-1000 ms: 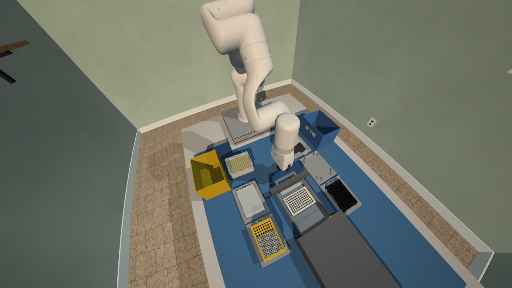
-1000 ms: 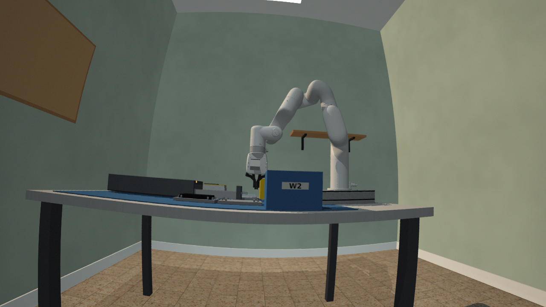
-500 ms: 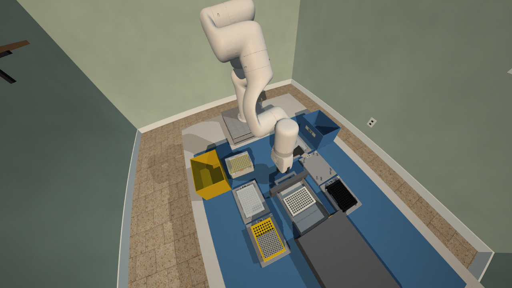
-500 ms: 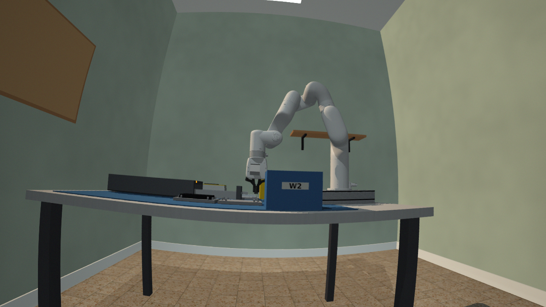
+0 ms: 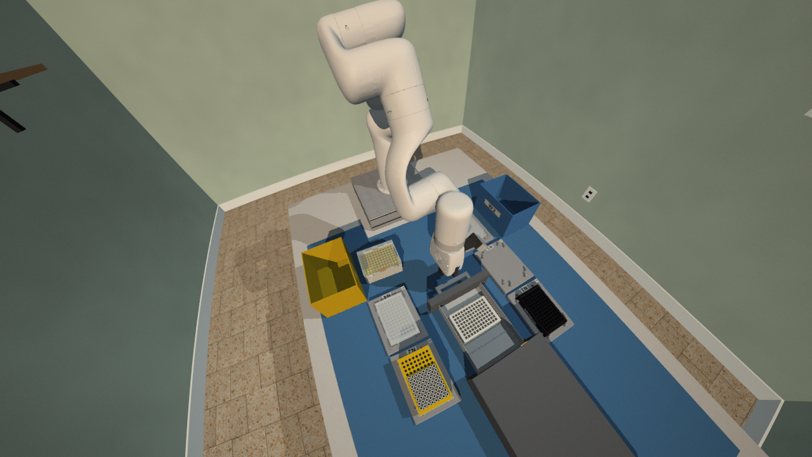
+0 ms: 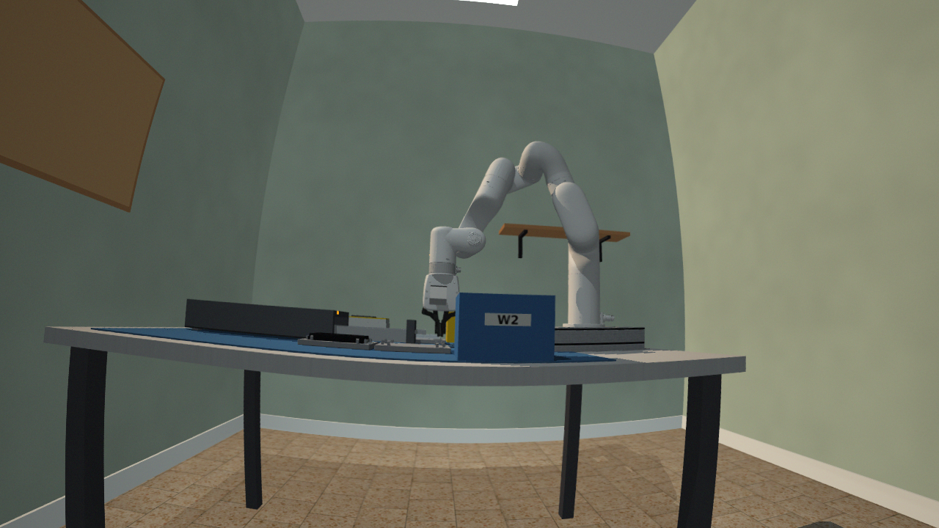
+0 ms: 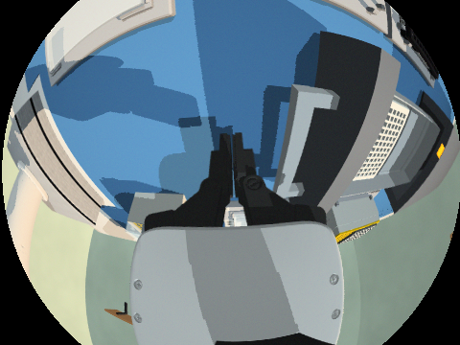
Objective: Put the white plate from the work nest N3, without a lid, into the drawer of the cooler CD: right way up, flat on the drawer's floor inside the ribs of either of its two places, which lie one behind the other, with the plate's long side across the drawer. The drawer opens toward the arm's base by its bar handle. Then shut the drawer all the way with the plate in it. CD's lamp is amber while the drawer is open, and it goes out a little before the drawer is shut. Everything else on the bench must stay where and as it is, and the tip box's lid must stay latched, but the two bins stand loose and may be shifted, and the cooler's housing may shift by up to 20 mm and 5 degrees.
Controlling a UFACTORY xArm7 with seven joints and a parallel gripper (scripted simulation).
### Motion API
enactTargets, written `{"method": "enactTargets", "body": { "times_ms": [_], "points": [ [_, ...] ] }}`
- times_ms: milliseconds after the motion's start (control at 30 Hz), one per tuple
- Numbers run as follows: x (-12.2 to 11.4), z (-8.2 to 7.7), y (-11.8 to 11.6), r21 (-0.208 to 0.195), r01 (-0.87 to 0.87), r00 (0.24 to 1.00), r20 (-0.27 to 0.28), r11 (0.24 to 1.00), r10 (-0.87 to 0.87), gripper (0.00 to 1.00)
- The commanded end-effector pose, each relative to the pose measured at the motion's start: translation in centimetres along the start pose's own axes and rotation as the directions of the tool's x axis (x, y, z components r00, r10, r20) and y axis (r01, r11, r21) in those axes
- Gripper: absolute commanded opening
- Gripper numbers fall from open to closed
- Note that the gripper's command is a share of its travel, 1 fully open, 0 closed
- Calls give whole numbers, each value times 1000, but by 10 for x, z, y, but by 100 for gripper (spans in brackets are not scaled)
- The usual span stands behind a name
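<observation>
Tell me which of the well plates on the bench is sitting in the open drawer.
The white plate with dark wells, in the drawer behind the bar handle. The black plate and the lidded pale plate sit in bench nests.

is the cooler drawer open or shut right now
Open. The drawer stands pulled out of the cooler, white plate showing inside. The shut tool sits just before its handle.

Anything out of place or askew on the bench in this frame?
Nothing stands out. The white plate lies flat and square in the open drawer; the amber lamp is lit, as it should be. The gripper, jaws shut and empty, sits low just in front of the bar handle. Bins and nests look straight.
</observation>
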State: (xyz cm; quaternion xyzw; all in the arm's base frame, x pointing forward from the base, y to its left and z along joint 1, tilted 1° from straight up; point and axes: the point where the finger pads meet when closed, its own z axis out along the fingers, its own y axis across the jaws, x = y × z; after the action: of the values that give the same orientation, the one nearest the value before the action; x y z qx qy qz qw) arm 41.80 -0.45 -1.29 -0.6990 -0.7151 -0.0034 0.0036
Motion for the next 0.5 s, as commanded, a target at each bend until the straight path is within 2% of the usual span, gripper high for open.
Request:
{"method": "enactTargets", "body": {
  "times_ms": [0, 467],
  "points": [
    [0, -1, 6, -4, 0, 1000, 0, 1000, 0, 0],
    [0, -1, 26, -4, 0, 1000, 0, 1000, 0, 0]
  ]
}}
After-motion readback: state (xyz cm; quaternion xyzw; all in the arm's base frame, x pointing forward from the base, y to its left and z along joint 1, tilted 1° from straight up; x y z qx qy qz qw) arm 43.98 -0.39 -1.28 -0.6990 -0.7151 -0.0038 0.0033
